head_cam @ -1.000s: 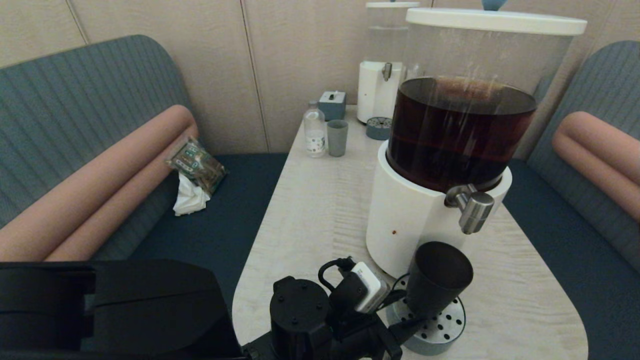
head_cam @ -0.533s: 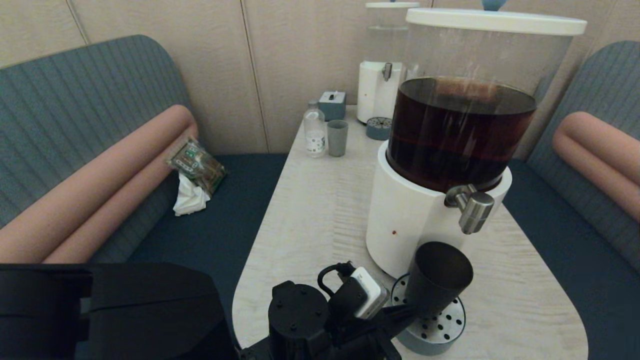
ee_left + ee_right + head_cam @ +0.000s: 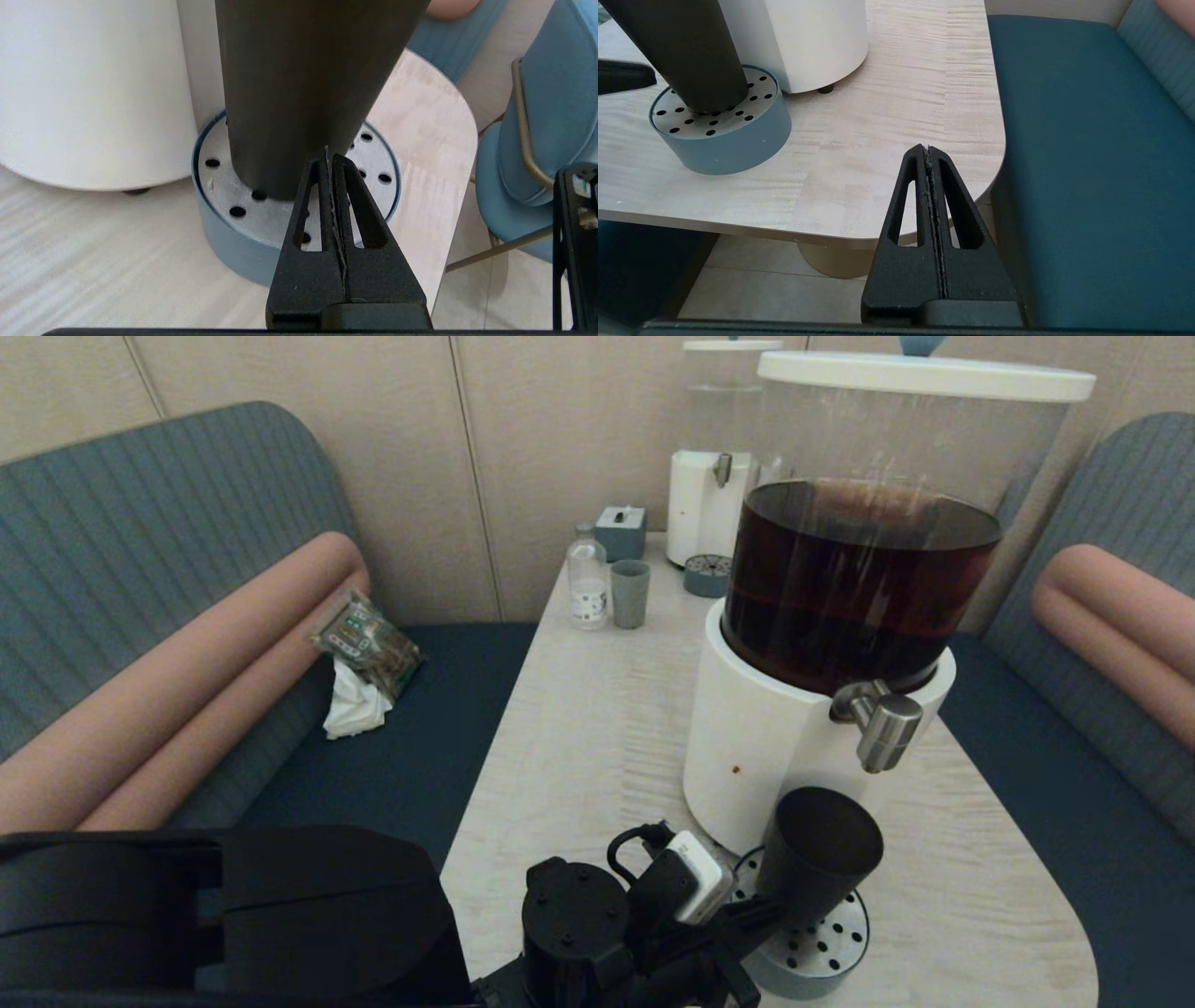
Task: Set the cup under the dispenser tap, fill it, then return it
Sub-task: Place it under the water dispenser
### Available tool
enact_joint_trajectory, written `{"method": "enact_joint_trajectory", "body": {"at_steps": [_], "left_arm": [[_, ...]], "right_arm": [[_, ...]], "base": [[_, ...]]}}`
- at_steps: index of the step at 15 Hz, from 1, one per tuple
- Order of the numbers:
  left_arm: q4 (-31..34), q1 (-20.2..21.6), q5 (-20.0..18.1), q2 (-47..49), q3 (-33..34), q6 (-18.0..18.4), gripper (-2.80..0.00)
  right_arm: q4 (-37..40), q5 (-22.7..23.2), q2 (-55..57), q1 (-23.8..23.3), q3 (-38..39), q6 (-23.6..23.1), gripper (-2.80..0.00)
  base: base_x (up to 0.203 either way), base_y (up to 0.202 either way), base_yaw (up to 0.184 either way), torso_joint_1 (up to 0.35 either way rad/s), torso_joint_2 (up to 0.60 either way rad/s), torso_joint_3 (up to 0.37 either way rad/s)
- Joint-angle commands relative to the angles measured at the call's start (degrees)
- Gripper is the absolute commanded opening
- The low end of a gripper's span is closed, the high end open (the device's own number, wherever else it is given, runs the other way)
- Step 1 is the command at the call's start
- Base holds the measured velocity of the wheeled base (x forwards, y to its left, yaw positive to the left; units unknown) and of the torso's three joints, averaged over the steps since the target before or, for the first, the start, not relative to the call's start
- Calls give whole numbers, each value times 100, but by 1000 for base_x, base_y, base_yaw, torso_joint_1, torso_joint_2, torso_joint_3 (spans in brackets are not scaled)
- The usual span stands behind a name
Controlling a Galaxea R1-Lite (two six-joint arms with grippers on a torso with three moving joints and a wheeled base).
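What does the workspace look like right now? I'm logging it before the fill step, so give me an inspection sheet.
Surface: pale wood table, no spills seen.
Job's things: dark cup upright on the perforated drip tray, below the steel dispenser tap; tank holds dark brown liquid.
Clutter: bottle, grey-green cup, small box, second dispenser at the far end.
Grippers: left gripper fingers shut, tips at the cup's side, not around it; right gripper shut, parked off the table's edge.
Cables: black loop on the left wrist.
Surroundings: bench seats; packet and tissue on the left seat.
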Motion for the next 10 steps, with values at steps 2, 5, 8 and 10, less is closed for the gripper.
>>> {"method": "enact_joint_trajectory", "body": {"at_steps": [2,5,8,10], "left_arm": [[-49,5,-8,18,70,2,-280],[-49,56,-8,27,79,-8,-280],[-49,101,-8,18,50,-13,-280],[-49,134,-8,18,17,-19,-280]], "right_arm": [[0,4,2,-1,1,-8,-280],[0,4,2,-1,1,-4,-280],[0,0,2,-1,1,0,-280],[0,4,2,-1,1,4,-280]], "base": [[0,0,0,0,0,0],[0,0,0,0,0,0],[0,0,0,0,0,0],[0,0,0,0,0,0]]}}
